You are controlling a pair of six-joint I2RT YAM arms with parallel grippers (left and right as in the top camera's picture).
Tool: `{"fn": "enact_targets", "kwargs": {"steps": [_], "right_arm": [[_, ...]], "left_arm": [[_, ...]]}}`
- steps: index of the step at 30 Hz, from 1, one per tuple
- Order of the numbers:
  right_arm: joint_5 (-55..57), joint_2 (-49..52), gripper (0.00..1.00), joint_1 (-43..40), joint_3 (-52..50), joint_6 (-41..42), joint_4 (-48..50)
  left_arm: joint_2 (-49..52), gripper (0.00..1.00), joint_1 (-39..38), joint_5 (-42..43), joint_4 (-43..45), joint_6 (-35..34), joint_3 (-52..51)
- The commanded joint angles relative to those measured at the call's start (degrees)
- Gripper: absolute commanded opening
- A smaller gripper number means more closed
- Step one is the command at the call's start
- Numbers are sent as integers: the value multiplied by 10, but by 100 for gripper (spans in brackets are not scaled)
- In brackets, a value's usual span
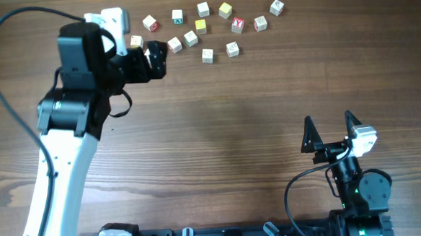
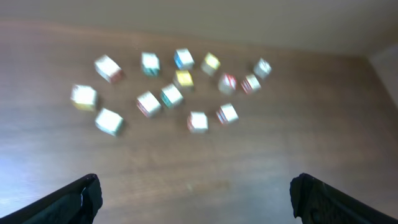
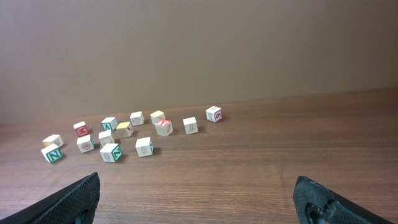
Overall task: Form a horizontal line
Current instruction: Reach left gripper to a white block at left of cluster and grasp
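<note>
Small wooden letter cubes (image 1: 190, 38) lie scattered in a loose cluster at the far side of a brown wood-grain table (image 1: 233, 131). A red-faced cube (image 1: 237, 24) marked Y sits toward the right of the cluster. A yellow-topped cube (image 1: 224, 10) lies close by, a little farther back. A green-faced cube (image 1: 178, 16) lies toward the left. One pale cube (image 1: 277, 8) stands slightly apart at the far right. A plain beige wall (image 3: 199, 50) rises behind the table.

Cubes (image 1: 190, 38): pale wood; faces marked red, yellow, green. Table (image 1: 218, 132): brown, wood-grained. Left arm (image 1: 61, 162): white with black joints.
</note>
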Motion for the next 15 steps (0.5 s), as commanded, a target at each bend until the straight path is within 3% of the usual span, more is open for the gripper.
{"fn": "enact_targets", "kwargs": {"steps": [1, 5, 8, 11, 15], "right_arm": [[10, -6, 100, -3, -1, 4, 3], [10, -6, 100, -3, -1, 4, 3], [10, -6, 100, -3, -1, 4, 3], [10, -6, 100, -3, -1, 4, 3], [10, -6, 100, -3, -1, 4, 3]], "left_arm": [[33, 100, -2, 65, -9, -8, 9], [64, 100, -2, 57, 32, -34, 9], [97, 99, -8, -33, 85, -109, 9], [141, 99, -24, -112, 134, -131, 9], [216, 99, -52, -153, 201, -144, 9]]}}
